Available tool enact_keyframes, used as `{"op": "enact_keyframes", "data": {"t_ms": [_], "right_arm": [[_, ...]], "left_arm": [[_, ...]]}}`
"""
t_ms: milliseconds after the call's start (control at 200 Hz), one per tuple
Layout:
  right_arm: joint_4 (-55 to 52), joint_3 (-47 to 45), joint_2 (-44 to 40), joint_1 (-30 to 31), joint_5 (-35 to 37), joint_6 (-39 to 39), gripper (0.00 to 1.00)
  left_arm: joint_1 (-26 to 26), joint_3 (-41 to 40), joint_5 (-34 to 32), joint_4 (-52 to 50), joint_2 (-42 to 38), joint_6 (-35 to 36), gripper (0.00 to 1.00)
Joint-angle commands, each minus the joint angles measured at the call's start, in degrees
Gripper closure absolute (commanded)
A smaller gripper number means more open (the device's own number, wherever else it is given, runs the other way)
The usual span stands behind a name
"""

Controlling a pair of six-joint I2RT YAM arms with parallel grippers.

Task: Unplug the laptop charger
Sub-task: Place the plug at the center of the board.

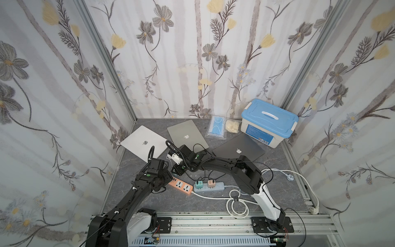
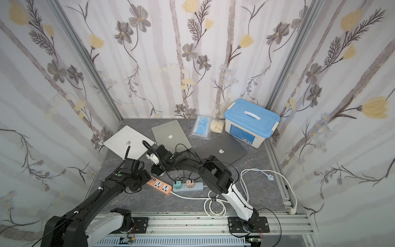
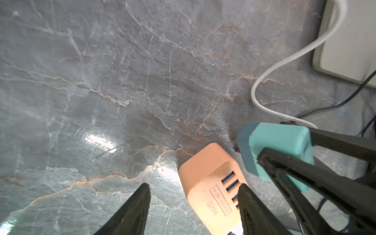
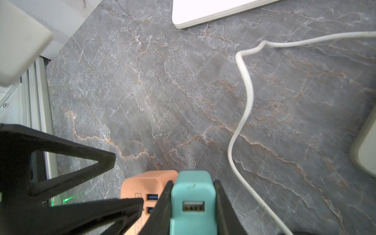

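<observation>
Apparently the teal charger (image 3: 278, 146) is out. Our right gripper (image 4: 193, 183) clamps it just off the USB end of the orange power strip (image 3: 205, 173), a prong showing. Our left gripper (image 3: 194, 185) stands open astride that end, holding nothing. Only setting it down is left.

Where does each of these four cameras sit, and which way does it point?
Top views: a camera pair high at the front, facing down toward the back wall; both show the table, laptops, the left arm and right arm.
Left wrist: on the left arm, looking down past the open left gripper at the orange strip.
Right wrist: on the right arm, looking along the right gripper, shut on a teal charger.
Shared: both wrist views show the strip, the charger and a white cable.
</observation>
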Motion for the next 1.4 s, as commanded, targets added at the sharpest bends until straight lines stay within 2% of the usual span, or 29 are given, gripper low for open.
{"op": "enact_keyframes", "data": {"t_ms": [0,300,440,540,794,909,1089,1229,1394], "right_arm": [[-1.9,0.3,-0.2,0.0,1.2,-0.3,0.68],[-3.1,1.2,-1.2,-0.8,3.2,-0.6,0.58],[-4.1,1.2,-2.9,-1.6,4.7,-1.3,0.49],[-4.4,1.2,-4.5,-2.3,4.3,-1.6,0.46],[-6.5,1.1,-9.6,-5.0,6.9,-3.2,0.24],[-7.1,-1.4,-13.1,-7.0,9.6,-4.0,0.22],[-6.7,-5.5,-15.8,-12.1,11.4,-4.8,0.22],[-6.6,-5.8,-14.1,-16.4,12.1,-5.6,0.23],[-7.3,-3.0,-9.5,-19.9,11.6,-6.3,0.26]], "left_arm": [[0.3,0.9,-1.2,-1.6,-0.1,1.2,0.28],[0.7,2.0,-0.1,-0.2,2.0,2.0,0.27],[0.6,2.8,0.0,-0.2,2.4,2.0,0.27],[0.6,3.2,-0.1,-0.4,2.7,2.0,0.27],[0.7,5.0,-0.2,-2.9,0.0,2.4,0.26],[0.6,7.2,-0.3,-4.2,-0.1,3.7,0.25],[0.7,12.0,1.4,-2.7,3.9,4.9,0.24],[-0.3,16.7,4.2,1.4,9.1,4.6,0.24],[-4.0,23.3,5.7,5.1,16.8,3.9,0.24]]}}
